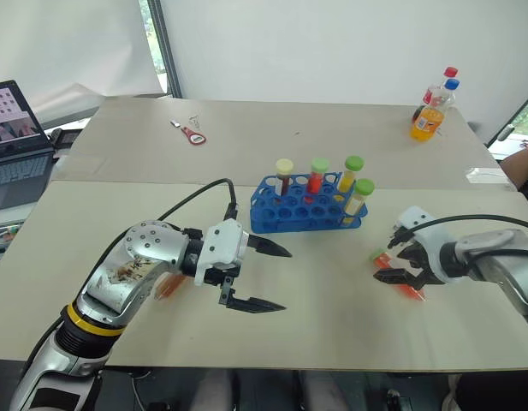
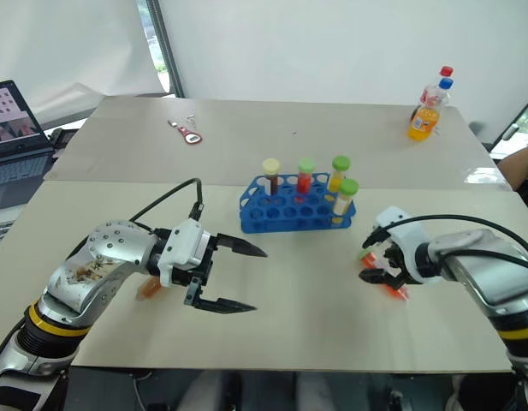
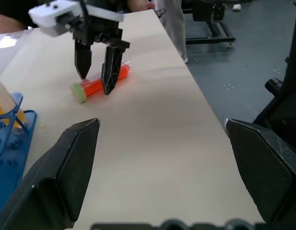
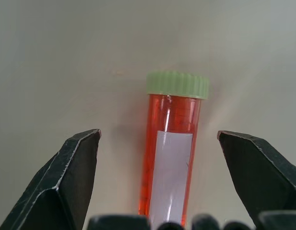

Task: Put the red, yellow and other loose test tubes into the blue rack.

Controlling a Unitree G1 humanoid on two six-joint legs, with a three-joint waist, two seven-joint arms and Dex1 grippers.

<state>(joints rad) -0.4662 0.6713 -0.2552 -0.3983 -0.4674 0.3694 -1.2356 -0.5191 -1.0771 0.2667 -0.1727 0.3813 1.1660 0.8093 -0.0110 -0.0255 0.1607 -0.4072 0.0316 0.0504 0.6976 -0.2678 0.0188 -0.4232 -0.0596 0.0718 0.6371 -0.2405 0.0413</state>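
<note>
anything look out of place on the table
Yes: one red tube with a green cap lies flat on the table between the open right gripper fingers, not standing in the blue rack with the other four.

Bare table (image 1: 332, 291) lies open between the left gripper (image 1: 259, 276) and the right gripper (image 1: 399, 265). Behind that gap the blue rack (image 1: 306, 210) with four upright tubes (image 1: 319, 175) blocks the way. The far table half is mostly free.
</note>
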